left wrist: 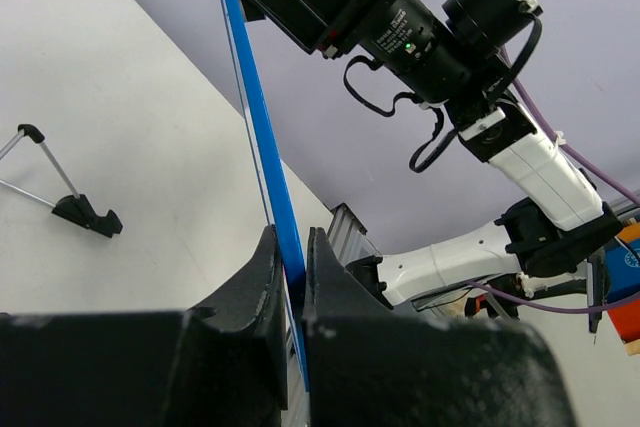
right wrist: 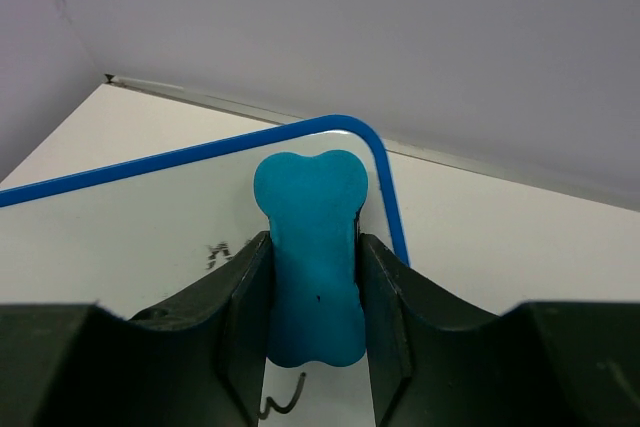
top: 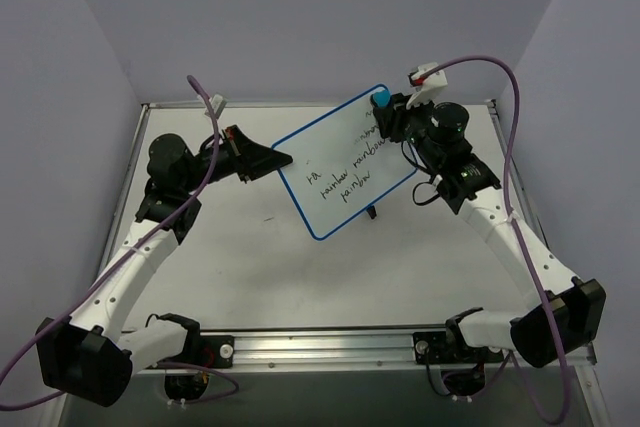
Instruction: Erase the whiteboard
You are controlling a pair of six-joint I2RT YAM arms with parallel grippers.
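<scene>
**Thin grip on the rim, eraser sitting at the corner**

The left claw [left wrist: 290, 277] is closing fully on the thin blue rim of the whiteboard [top: 345, 162], holding it tilted over the middle of the table [top: 250, 277], toward the far edge. I cannot tell if the board's black foot [top: 372, 210] is touching the table.

The right claw [right wrist: 313, 252] is gripping the blue eraser [right wrist: 310, 187] with its jaws only partly open, and is resting it at the board's far rounded corner, just beside the rim.

The handwriting [top: 350, 172] is lying lower, toward the board's middle.

The risks, in my judgement:
- The board is hanging from one narrow pinch, so pressing with the eraser may be turning it or pulling it out of the left claw.
- A stroke starting so near the rim may be sliding off the corner.
- Too light a pressure may be leaving ink behind.
</scene>
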